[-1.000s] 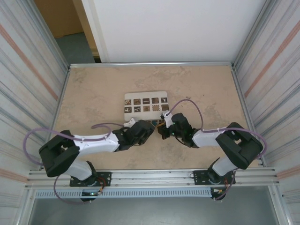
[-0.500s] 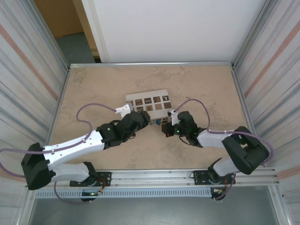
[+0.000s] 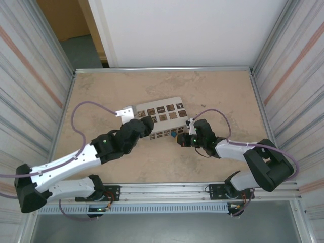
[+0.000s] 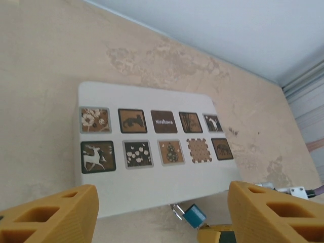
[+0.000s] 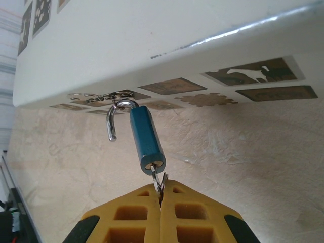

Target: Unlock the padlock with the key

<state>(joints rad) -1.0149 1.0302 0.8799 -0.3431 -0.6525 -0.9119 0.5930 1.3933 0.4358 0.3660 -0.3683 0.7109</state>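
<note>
The right fingers (image 5: 169, 205) are pressed together on the key (image 5: 160, 183), which sits in the bottom end of the blue padlock (image 5: 146, 142). Its shackle (image 5: 112, 121) looks sprung: one leg hangs free, the bend hooked in a small ring (image 5: 81, 94) at the pale box (image 5: 152, 45), above the desk (image 5: 238, 152). The left fingers (image 4: 268, 207) stand apart, holding nothing. Unlocking seems done; only letting go appears left.
</note>
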